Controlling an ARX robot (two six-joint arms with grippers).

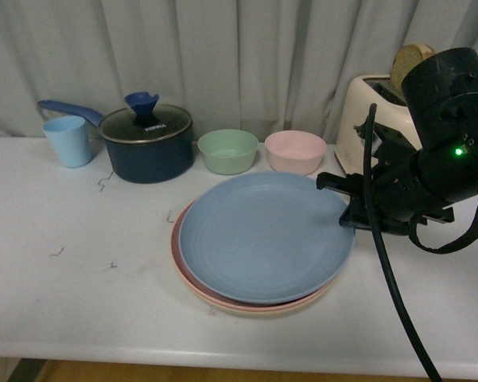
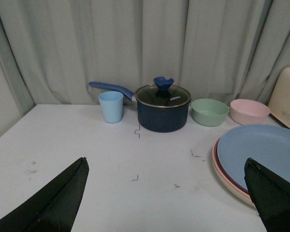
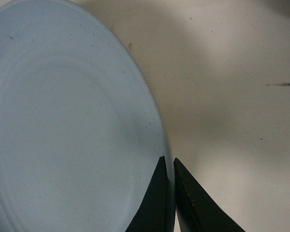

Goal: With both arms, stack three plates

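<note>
Light blue round shallow plastic plate (image 1: 262,235) is seen on top of the stack, mid-table, shifted a little toward the right. Pink ringed plastic plate (image 1: 176,239) is seen directly beneath it, with the rim of the beige plastic plate (image 1: 250,309) lowest, on the white table (image 1: 79,302). Right gripper (image 3: 168,163) is clenched on the blue plate's right rim, one finger above and one below. Left gripper (image 2: 165,162) is released, jaws spread wide, held level short of the table's front edge, touching nothing. Dark blue lidded saucepan (image 1: 147,147), small green bowl (image 1: 228,151) and small pink bowl (image 1: 295,151) are lined up behind the stack.
</note>
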